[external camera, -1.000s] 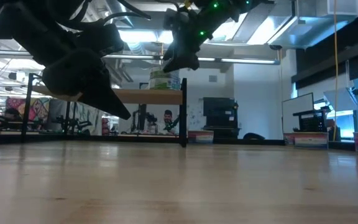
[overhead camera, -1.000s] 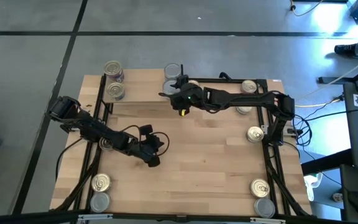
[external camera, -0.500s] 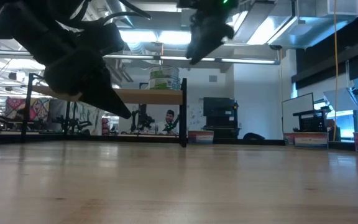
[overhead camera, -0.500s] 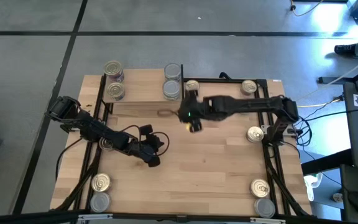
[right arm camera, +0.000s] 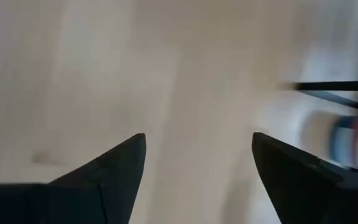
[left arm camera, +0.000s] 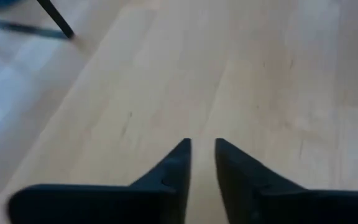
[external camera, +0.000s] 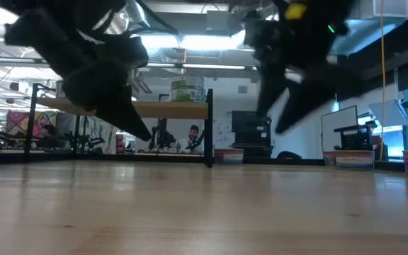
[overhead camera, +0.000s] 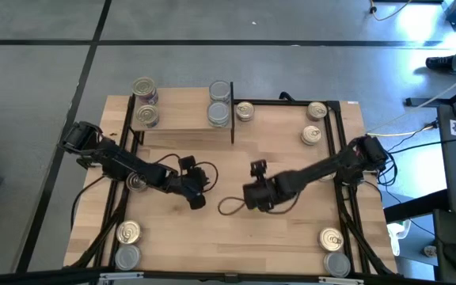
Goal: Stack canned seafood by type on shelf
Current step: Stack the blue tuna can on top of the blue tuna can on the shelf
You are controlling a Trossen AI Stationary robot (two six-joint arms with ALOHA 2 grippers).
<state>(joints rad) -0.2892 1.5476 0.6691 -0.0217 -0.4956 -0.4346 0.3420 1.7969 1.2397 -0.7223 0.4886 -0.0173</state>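
**Tins on shelf and table edges; both arms over mid-table, holding nothing**

Left side. Table: light wood, black frame. Shelf at its far-left corner, carrying four tins: gold-lidded tin at the shelf's far-left corner, another gold-lidded tin at its near-left edge, two silver-topped tins along its right edge. Two tins at the table's near-left corner. One tin lies under the left arm, partly hidden.

Left gripper: arm reaches from the left edge toward the table's centre, tip angled down. Left wrist view: its fingers stand a narrow slit apart over bare wood, nothing between them.

Centre. Low view alone shows a stack of tins side-on atop the shelf, and a person in the room beyond.

Right gripper: arm stretches from the right edge to mid-table. Right wrist view: jaws spread wide, empty.

Right side. One tin just beside the shelf; two near the far-right corner; two at the near-right corner.
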